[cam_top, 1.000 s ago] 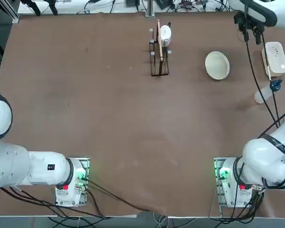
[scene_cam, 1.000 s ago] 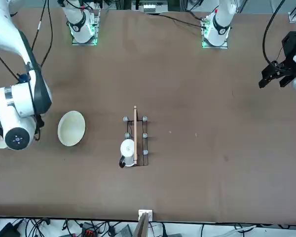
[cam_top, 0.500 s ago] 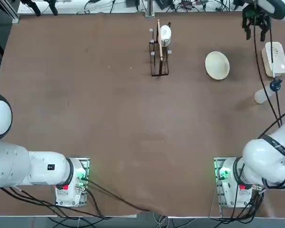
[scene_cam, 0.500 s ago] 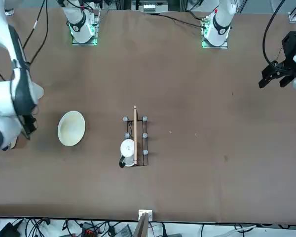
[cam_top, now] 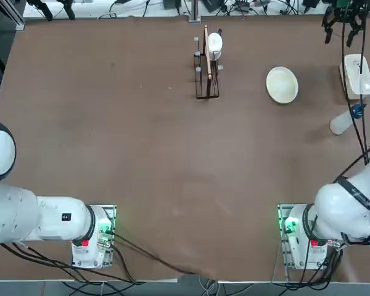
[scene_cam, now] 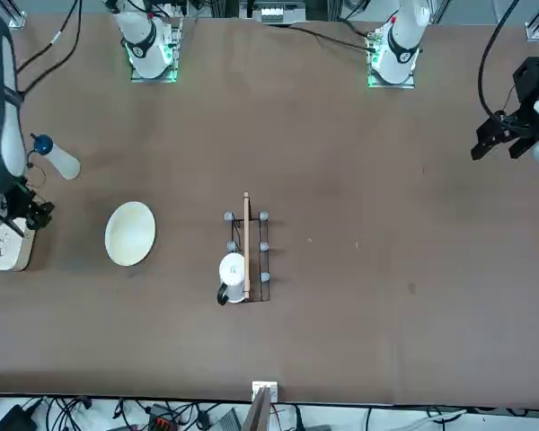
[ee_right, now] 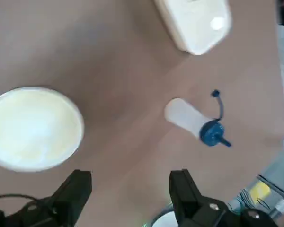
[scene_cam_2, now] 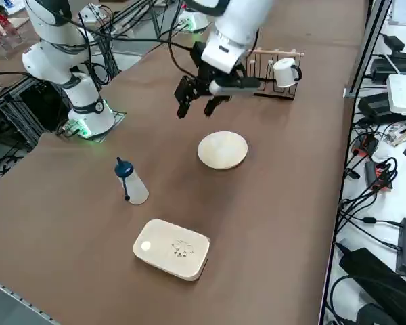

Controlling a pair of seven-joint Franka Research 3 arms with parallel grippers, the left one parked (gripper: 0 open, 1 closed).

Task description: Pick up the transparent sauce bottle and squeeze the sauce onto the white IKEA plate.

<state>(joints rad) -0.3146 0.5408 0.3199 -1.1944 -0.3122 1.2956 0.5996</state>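
On the brown table, the transparent sauce bottle stands upright between the white IKEA plate and the robot's bases, while the right gripper hovers above the table, fingers spread wide.

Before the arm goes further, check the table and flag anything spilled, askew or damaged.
Only the sauce bottle looks odd: it stands upright, but with its blue cap's tether hanging loose. No spill shows. The plate sits flat; the right gripper is open.
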